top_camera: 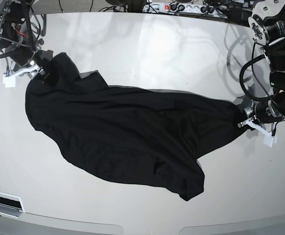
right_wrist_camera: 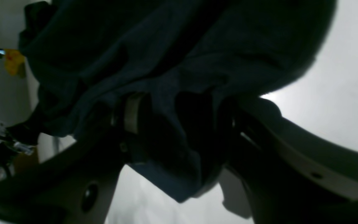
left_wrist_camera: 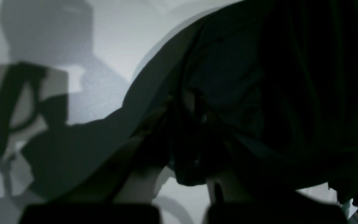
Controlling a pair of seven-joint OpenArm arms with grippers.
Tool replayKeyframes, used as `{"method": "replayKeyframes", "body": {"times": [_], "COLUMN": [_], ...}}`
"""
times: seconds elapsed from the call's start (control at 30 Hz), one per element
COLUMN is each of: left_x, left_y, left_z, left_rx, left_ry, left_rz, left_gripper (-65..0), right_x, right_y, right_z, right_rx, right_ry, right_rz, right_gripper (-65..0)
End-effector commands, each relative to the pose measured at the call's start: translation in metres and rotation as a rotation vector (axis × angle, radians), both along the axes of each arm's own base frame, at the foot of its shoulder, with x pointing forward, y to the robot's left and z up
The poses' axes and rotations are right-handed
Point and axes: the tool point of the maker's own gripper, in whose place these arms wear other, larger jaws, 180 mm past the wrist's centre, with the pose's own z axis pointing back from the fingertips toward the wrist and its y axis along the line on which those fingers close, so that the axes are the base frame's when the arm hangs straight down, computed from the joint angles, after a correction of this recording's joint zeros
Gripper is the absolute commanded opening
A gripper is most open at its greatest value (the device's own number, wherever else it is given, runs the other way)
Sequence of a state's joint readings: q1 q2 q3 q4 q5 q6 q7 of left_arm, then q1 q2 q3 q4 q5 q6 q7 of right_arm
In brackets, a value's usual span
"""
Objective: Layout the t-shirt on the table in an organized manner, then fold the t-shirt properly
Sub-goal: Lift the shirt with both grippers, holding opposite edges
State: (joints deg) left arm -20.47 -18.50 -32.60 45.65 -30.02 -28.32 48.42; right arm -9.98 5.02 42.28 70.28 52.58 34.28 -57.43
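The black t-shirt lies drawn out in a long slanted band across the white table, rumpled, with a corner trailing toward the front. My left gripper is at its right end, shut on the fabric. In the left wrist view the fingers converge on the dark cloth at the left gripper. My right gripper is at the shirt's far left end. In the right wrist view its fingers stand wide apart at the right gripper, with a bunch of t-shirt lying between and over them.
A power strip with cables runs along the table's back edge. The table's rounded front edge is close below the shirt's trailing corner. A slotted panel sits at the front left. Bare tabletop shows beside the cloth.
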Motion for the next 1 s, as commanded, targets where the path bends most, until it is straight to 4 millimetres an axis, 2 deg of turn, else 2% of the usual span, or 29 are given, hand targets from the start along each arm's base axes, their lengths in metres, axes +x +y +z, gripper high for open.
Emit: {"method": "replayKeyframes", "body": {"times": [0.0,0.07,0.1,0.2,0.33,0.47,0.57,0.67,0.8,0.93,0.97], "left_x": [0.016,0.016,0.015,0.016,0.016,0.026,0.039,0.048,0.051,0.042,0.044], "left_y": [0.009,0.009,0.009,0.009,0.003,-0.008,-0.009,-0.001,0.012,0.008,0.009], "left_z": [0.02,0.02,0.02,0.02,0.022,0.04,0.067,0.099,0.146,0.19,0.206], "left_rx": [0.009,0.009,0.009,0.01,-0.03,-0.076,-0.095,-0.109,-0.171,-0.332,-0.383], "left_ry": [-0.064,-0.063,-0.063,-0.063,-0.063,-0.087,-0.13,-0.197,-0.31,-0.404,-0.47], "left_rz": [0.011,0.011,0.011,0.011,0.006,-0.059,-0.123,-0.175,-0.229,-0.295,-0.287], "left_gripper": [-65.0,-65.0,-65.0,-65.0,-65.0,-65.0,-65.0,-65.0,-65.0,-65.0,-65.0], "right_x": [0.002,0.006,0.008,0.008,0.01,0.011,0.014,0.017,0.024,0.034,0.035], "right_y": [-0.003,0.0,0.002,0.01,0.016,0.006,-0.007,-0.017,-0.019,-0.013,-0.01], "right_z": [0.004,0.009,0.013,0.019,0.036,0.052,0.07,0.096,0.135,0.173,0.18], "right_rx": [-0.009,-0.005,-0.007,0.038,0.133,0.108,0.018,-0.091,-0.249,-0.359,-0.38], "right_ry": [-0.016,-0.054,-0.086,-0.104,-0.147,-0.167,-0.199,-0.25,-0.334,-0.435,-0.453], "right_rz": [0.01,0.027,0.046,0.076,0.101,0.157,0.204,0.252,0.325,0.373,0.384], "right_gripper": [-31.8,-33.9,-39.1,-65.0,-65.0,-65.0,-65.0,-65.0,-65.0,-65.0,-65.0]}}
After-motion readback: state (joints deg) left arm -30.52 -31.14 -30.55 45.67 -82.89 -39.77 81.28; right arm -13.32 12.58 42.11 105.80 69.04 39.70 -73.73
